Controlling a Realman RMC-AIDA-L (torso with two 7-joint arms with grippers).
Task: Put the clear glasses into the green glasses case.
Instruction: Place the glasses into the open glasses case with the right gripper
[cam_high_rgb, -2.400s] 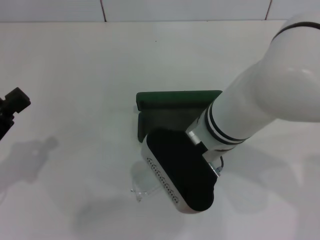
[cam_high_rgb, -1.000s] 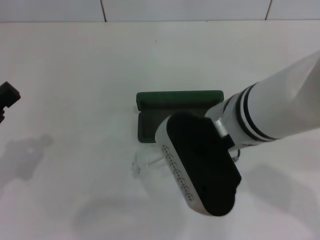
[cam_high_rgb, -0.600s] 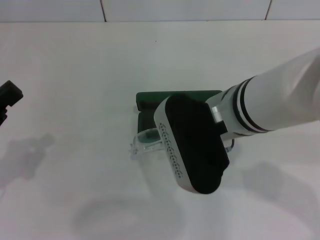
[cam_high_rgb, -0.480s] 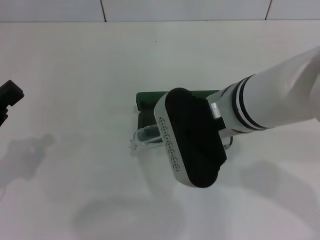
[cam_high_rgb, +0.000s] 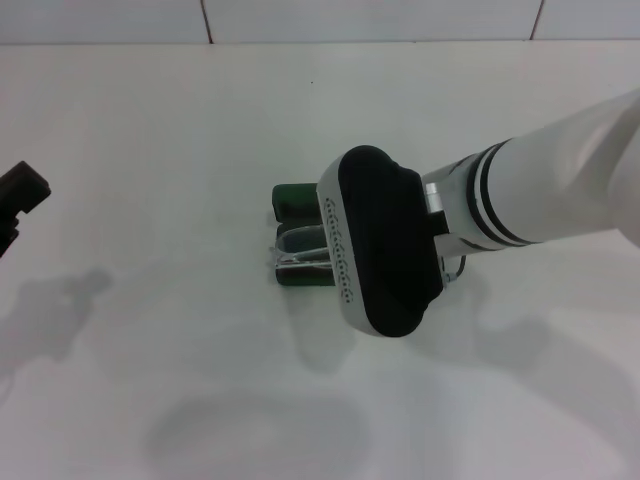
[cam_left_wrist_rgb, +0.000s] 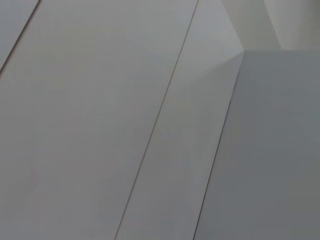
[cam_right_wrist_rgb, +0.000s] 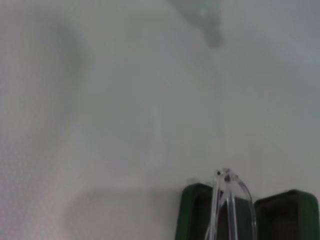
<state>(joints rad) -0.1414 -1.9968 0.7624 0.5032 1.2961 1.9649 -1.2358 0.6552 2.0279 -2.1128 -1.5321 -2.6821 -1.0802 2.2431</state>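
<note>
The green glasses case lies open at the middle of the white table, mostly covered by my right arm. Its two green halves also show in the right wrist view, green glasses case. The clear glasses sit over the case's left end, above its dark inside; in the right wrist view the clear glasses are over the left half. My right gripper is directly over the case, its fingers hidden under the black-and-white wrist housing. My left gripper is parked at the far left edge.
The white table stretches all round the case, with a tiled wall joint along the back. The left wrist view shows only pale flat surfaces with thin seams.
My right arm has carried the clear glasses from the table in front of the case back over the open case. The left gripper has barely shifted.
</note>
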